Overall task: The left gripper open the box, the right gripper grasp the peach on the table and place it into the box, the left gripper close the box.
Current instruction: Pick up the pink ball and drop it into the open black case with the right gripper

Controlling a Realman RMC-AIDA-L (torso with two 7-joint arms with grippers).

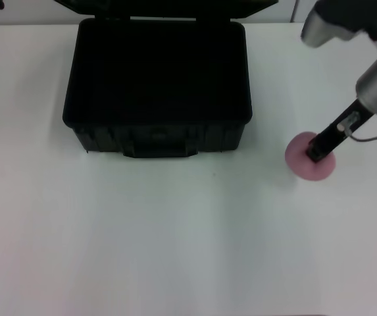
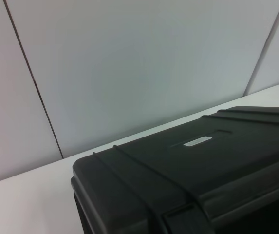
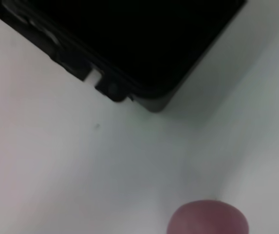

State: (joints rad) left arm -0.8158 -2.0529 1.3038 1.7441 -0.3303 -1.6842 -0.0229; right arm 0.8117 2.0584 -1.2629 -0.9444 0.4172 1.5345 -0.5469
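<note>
The box point(image 1: 156, 85) stands open at upper centre of the table point(image 1: 175, 250). My right gripper point(image 1: 317, 153) sits down on the peach point(image 1: 311, 158) at right and has clamped it. Next I must lift toward the box.

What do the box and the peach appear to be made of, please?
The box: seemingly hard black plastic, matte, judging by its moulded ribs and latches. The peach: matte pale pink with no shine, its material unclear, under the right gripper.
</note>
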